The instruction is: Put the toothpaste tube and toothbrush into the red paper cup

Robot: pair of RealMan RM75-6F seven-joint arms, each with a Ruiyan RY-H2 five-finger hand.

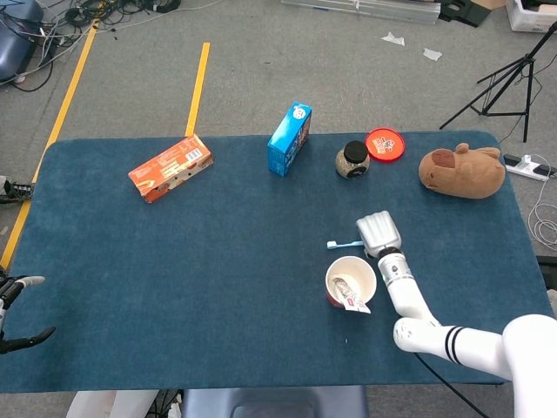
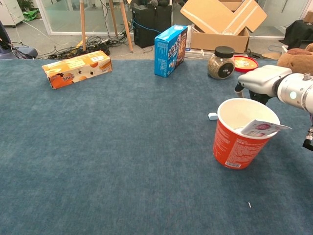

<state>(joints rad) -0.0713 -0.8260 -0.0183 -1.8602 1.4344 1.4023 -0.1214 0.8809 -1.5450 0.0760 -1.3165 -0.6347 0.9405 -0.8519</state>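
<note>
Red cup (image 2: 240,136) holds the toothpaste (image 1: 348,293); my right hand (image 1: 377,233) covers the toothbrush (image 1: 342,245), fingers' grip I cannot tell.

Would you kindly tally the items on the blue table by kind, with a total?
Cardboard boxes: 2, orange and blue
Red paper cup: 1
Toothpaste tube: 1
Blue toothbrush: 1
Glass jar: 1
Red lid: 1
Brown plush toy: 1
Total: 8

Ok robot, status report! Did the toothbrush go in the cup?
Right hand over toothbrush, grip unclear. Left hand open, idle. Toothpaste tube in red paper cup; toothbrush on table.
</note>
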